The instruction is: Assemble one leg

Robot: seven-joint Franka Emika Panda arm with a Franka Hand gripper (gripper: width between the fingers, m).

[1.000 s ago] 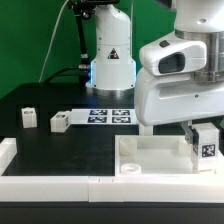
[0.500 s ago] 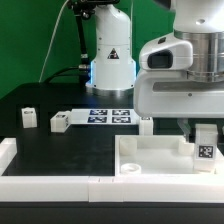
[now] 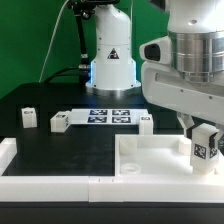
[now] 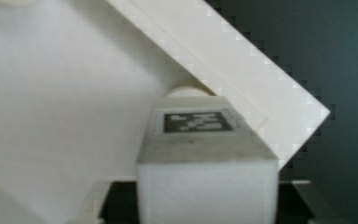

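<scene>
Green backdrop (image 3: 30, 45) covers the rear. Black matte table (image 3: 70, 150) in front of it. Light bright and even.

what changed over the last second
The gripper, jaws shut on the leg, turned at the wrist, twisting the leg at the corner of the tray-shaped piece on the exterior view's right. The loose legs and marker board stayed put.
</scene>
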